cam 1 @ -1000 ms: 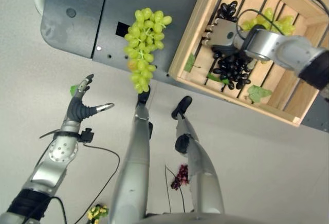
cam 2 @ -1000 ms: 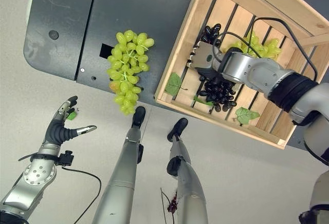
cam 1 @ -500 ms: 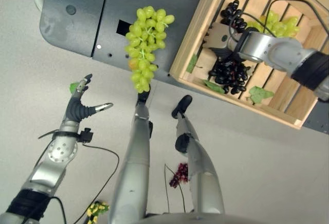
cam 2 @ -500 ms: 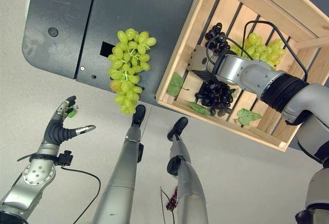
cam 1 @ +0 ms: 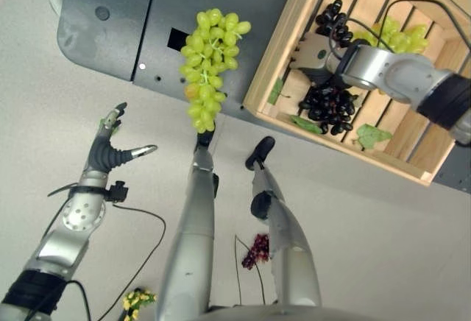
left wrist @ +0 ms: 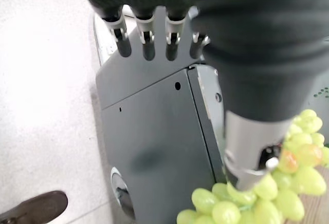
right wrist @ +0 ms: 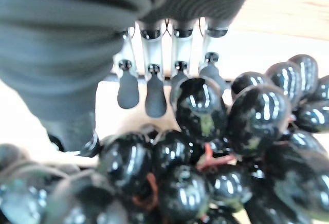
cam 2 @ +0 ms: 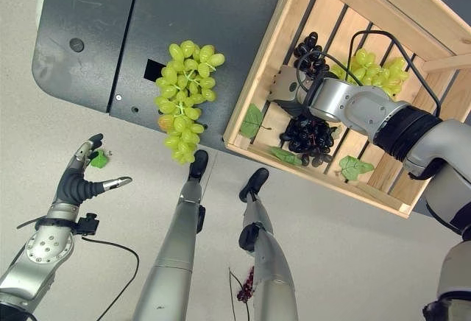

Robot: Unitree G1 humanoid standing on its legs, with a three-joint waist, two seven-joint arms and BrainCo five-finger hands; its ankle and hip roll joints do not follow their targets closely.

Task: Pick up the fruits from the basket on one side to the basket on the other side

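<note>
Black grapes lying in the wooden crate, over its slatted floor and near its front wall, with a smaller dark cluster further back by the crate's left wall. Right hand over that bunch, fingers curled in, their dark tips at the top berries; in the right wrist view, thumb low beside the bunch, not closed round it, so not a grip as far as can be seen. Green grapes in the back of the same crate, behind the right forearm, plus loose green leaves on the slats at the front and another leaf by the left wall.

Outside the crate, a second bunch of green grapes on the dark grey panel, hanging over its edge, well apart from the crate wall. Left hand high over the pale floor, away from both bunches, fingers straight and spread, thumb stuck out sideways, holding nothing. Small green leaf on the floor well below that hand
</note>
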